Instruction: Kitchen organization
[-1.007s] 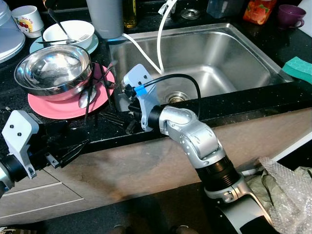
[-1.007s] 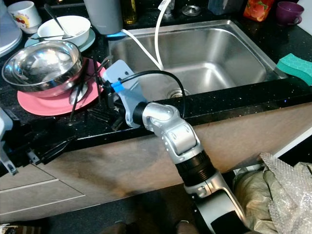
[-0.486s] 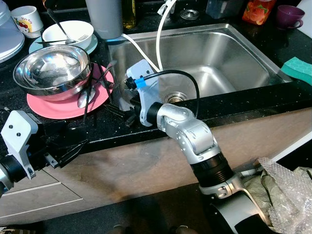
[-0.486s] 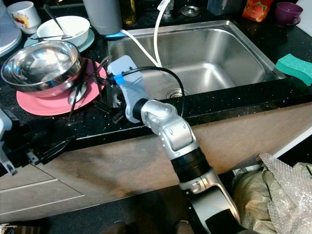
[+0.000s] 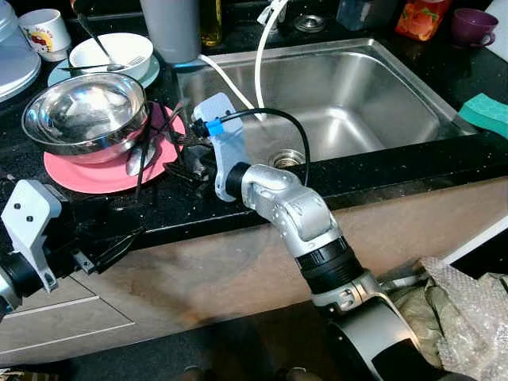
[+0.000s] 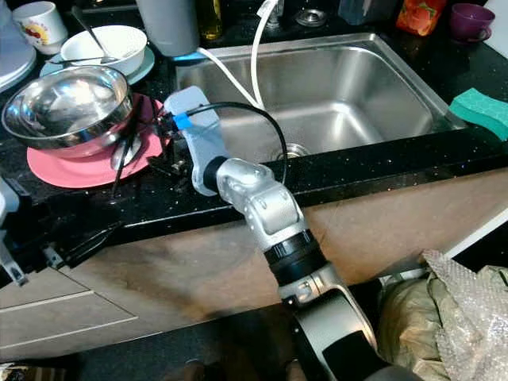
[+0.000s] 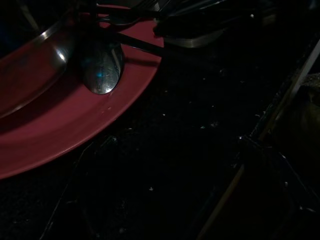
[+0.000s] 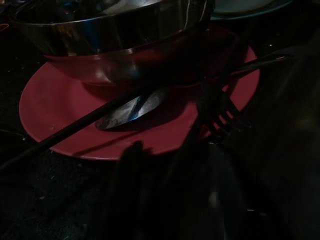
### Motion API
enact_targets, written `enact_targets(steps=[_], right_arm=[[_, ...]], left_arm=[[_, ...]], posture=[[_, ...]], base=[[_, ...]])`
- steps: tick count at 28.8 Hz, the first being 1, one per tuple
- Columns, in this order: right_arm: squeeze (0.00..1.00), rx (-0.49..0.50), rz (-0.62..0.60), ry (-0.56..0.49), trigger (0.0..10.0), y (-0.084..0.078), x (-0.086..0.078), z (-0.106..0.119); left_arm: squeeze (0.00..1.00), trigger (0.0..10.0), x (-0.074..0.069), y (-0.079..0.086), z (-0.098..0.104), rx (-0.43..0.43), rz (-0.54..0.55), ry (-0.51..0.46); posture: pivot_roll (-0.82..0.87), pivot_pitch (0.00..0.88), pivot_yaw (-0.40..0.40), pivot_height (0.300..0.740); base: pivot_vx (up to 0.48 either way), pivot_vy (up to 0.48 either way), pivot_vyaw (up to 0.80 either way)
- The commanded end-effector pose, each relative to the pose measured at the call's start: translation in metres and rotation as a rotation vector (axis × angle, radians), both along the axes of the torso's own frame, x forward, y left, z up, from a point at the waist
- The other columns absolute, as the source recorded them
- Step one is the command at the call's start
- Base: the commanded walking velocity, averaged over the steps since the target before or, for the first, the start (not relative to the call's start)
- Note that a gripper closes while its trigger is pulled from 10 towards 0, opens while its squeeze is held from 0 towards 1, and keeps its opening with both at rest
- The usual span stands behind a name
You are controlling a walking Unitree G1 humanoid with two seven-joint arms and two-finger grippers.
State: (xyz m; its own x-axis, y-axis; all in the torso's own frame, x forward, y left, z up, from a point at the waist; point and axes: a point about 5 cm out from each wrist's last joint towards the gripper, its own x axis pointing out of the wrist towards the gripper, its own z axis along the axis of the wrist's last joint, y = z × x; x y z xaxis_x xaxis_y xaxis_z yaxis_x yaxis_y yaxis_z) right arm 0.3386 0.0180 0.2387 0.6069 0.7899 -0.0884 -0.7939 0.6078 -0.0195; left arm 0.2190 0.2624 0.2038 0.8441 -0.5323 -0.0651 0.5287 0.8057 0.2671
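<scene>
A pink plate (image 5: 87, 176) on the black counter carries stacked steel bowls (image 5: 83, 115), a spoon (image 5: 136, 161), a fork (image 8: 222, 115) across its rim and thin dark utensils (image 5: 151, 147). My right gripper (image 5: 184, 159) reaches over the counter to the plate's right edge, low beside the fork. In the right wrist view its two dark fingers stand apart, open, with nothing gripped. My left gripper (image 5: 111, 248) hangs open at the counter's front edge, below the plate, holding nothing. The spoon (image 7: 100, 65) and the plate rim (image 7: 60, 130) appear in the left wrist view.
The steel sink (image 5: 357, 79) lies to the right, with a white hose (image 5: 260, 63) running into it. Behind the plate sit a white bowl (image 5: 111, 51), a mug (image 5: 44, 32) and a grey container (image 5: 171, 28). A green sponge (image 5: 486, 111) lies far right. Bubble wrap (image 5: 468, 317) lies on the floor.
My right gripper has moved slightly left along the counter, beside the plate's right edge. The left arm has stayed where it was.
</scene>
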Motion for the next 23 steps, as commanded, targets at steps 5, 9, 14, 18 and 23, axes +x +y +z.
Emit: enact_targets(steps=[5, 9, 14, 18, 23], right_arm=[[0.0, 0.002, -0.016, 0.015, 1.6, 0.0, 0.0036, -0.0024], [0.0, -0.001, -0.021, 0.014, 1.5, -0.0005, 0.0051, -0.0026], [0.0, -0.001, -0.027, 0.015, 1.7, -0.0007, 0.0056, -0.0028], [0.0, 0.0, -0.03, 0.016, 1.9, -0.0011, 0.0057, -0.003], [0.0, 0.001, -0.038, 0.017, 1.8, -0.0024, 0.0064, -0.0039]], left_arm=[[0.0, 10.0, -0.0019, 0.0017, -0.0078, 0.032, 0.001, 0.06], [0.0, 10.0, -0.0012, 0.0018, -0.0075, 0.034, 0.001, 0.059], [0.0, 10.0, -0.0009, 0.0016, -0.0074, 0.035, -0.001, 0.058], [0.0, 10.0, -0.0005, 0.0014, -0.0073, 0.035, -0.004, 0.059], [0.0, 10.0, 0.0, 0.0012, -0.0073, 0.035, -0.005, 0.058]], posture=[[0.07, 0.157, -0.004, 0.74], [0.07, 0.156, -0.001, 0.74], [0.07, 0.156, 0.003, 0.74], [0.07, 0.156, 0.004, 0.74], [0.07, 0.155, 0.005, 0.74]], base=[[0.0, 0.0, 0.0], [0.0, 0.0, 0.0], [0.0, 0.0, 0.0], [0.0, 0.0, 0.0], [0.0, 0.0, 0.0]])
